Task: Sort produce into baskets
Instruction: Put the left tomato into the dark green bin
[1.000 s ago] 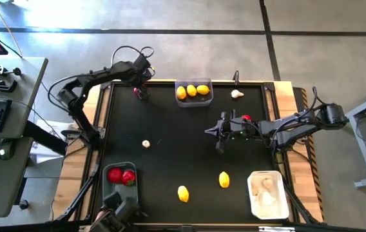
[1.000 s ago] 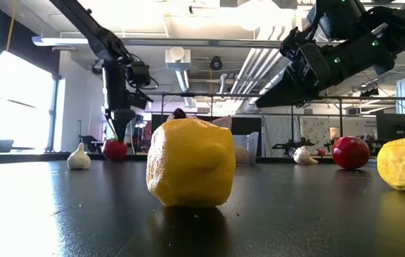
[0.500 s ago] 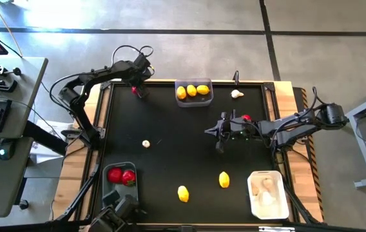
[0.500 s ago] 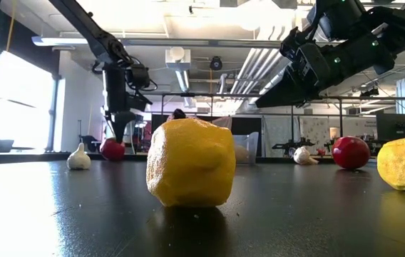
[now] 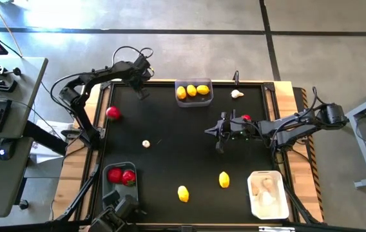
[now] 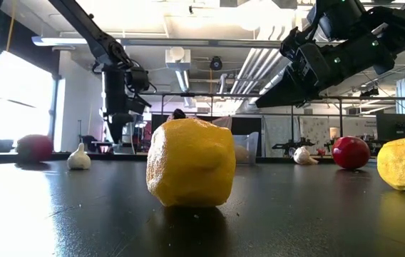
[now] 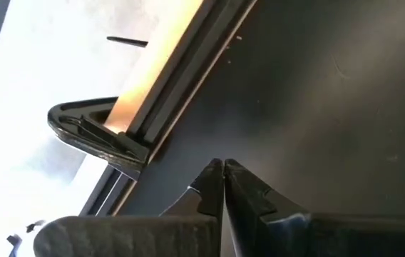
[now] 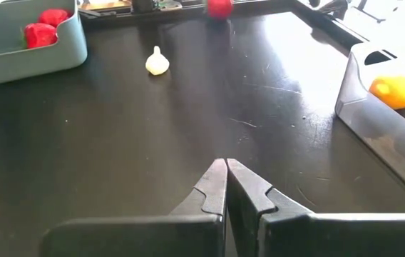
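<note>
My left gripper (image 5: 140, 91) (image 7: 222, 168) stands shut and empty over the table's far left corner, fingers pointing down (image 6: 115, 134). A red fruit (image 5: 113, 113) (image 6: 35, 147) lies loose by the left edge, apart from it. My right gripper (image 5: 207, 131) (image 8: 225, 165) hovers shut and empty above mid-table, pointing left. Of the baskets, a grey one (image 5: 120, 175) at the near left holds two red fruits, another grey one (image 5: 193, 91) at the far edge holds three lemons, and a white one (image 5: 267, 193) at the near right holds garlic bulbs.
Loose on the black table: a garlic bulb (image 5: 146, 144), two lemons (image 5: 183, 193) (image 5: 224, 179), a garlic bulb (image 5: 236, 94) at the far right, and a red fruit (image 5: 245, 118) beside my right arm. A raised rim (image 7: 152, 135) borders the table by my left gripper.
My left gripper has shut at the far left corner, where the red fruit sat between its fingers. The fruit has got away from it and rolled toward the table's left edge and nearer, and the gripper has ended up with nothing in it.
</note>
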`<action>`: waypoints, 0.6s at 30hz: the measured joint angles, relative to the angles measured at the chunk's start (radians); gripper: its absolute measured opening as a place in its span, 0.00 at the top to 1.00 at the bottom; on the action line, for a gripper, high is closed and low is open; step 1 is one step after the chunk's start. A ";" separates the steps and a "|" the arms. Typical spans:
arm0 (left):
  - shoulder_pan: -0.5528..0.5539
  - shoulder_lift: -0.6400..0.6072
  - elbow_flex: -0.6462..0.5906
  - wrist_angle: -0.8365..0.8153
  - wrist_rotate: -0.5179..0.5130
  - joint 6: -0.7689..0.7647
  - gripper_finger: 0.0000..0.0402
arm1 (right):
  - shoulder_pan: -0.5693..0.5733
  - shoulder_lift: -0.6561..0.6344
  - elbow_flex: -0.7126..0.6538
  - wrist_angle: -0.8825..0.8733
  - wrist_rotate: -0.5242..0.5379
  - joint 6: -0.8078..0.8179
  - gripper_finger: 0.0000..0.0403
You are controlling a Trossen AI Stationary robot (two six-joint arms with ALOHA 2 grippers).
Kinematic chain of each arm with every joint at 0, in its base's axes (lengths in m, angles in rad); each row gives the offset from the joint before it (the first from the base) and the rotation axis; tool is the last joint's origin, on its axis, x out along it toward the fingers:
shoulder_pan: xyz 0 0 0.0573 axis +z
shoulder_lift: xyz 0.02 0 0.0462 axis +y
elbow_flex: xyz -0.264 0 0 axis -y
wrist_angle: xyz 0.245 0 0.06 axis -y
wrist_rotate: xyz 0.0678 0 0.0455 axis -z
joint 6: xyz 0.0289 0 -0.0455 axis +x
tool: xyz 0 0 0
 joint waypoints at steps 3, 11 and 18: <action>-0.005 -0.013 0.000 -0.030 0.000 0.025 1.00 | 0.000 0.000 0.000 0.000 0.003 0.000 1.00; -0.074 -0.148 0.000 -0.232 0.000 0.036 1.00 | 0.000 0.000 0.000 0.000 0.002 0.000 1.00; -0.198 -0.303 0.001 -0.507 0.123 -0.010 1.00 | 0.001 0.000 0.000 0.000 0.002 0.000 1.00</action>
